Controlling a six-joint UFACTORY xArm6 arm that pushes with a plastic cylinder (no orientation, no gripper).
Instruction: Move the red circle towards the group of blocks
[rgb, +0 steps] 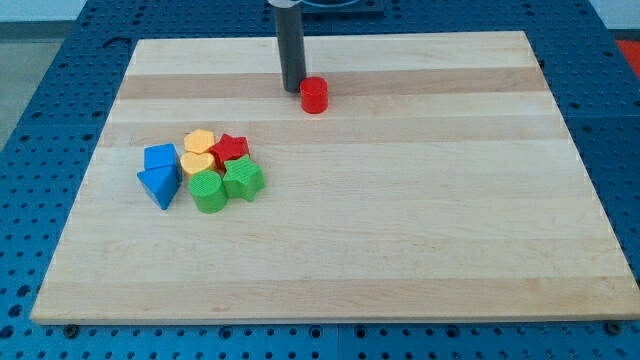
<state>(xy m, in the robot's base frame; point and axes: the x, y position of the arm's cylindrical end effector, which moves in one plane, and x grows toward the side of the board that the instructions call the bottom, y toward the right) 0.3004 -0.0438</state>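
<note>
The red circle (314, 95) stands alone near the view's top centre of the wooden board (420, 220). My tip (293, 88) rests just left of it, almost touching its upper left side. The group of blocks lies lower left: a blue block (160, 157), a blue triangle (159, 185), a yellow hexagon-like block (200, 141), a yellow heart (198, 163), a red star (230, 149), a green circle (208, 190) and a green block (243, 179). They sit packed together.
The board lies on a blue perforated table (40, 110). Its edges run along all four sides of the view.
</note>
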